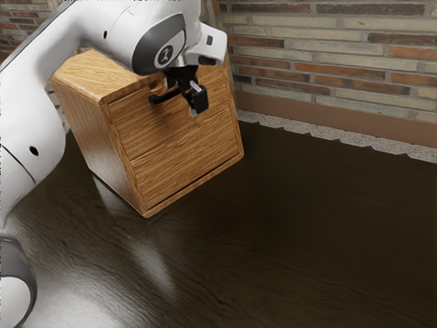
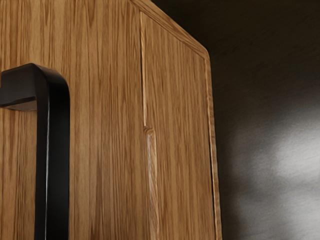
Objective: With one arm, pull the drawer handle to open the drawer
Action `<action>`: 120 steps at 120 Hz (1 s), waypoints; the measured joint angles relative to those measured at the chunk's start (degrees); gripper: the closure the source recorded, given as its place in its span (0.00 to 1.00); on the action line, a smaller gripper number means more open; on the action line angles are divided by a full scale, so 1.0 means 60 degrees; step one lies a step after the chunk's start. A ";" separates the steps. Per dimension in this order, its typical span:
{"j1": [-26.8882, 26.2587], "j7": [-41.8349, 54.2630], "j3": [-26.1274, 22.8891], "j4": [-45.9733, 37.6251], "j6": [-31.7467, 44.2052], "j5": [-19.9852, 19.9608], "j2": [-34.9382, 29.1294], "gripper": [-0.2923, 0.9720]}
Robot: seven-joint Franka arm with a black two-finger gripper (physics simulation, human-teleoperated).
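Gleaming dark table (image 1: 293,225) beneath brick wall (image 1: 328,48); tool (image 1: 193,100) by drawer handle (image 1: 160,98), opening unclear.

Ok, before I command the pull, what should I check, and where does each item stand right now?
1. Hand at the handle: ok, at its end toward the exterior view's right.
2. Firm hold on handle: cannot tell.
3. Top drawer opened: not ok, front looks flush with the lower drawer.
4. Pull path: ok, nothing visible on the table in front of the drawer.
5. Cabinet standing square on table: ok.
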 joint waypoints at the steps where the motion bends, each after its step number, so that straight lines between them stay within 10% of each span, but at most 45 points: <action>1: 0.0001 -0.0001 0.0004 0.0001 0.0014 0.0000 0.0007 0.23; 120: -0.1244 -0.0126 0.0149 -0.0224 0.0497 -0.0050 0.0199 0.23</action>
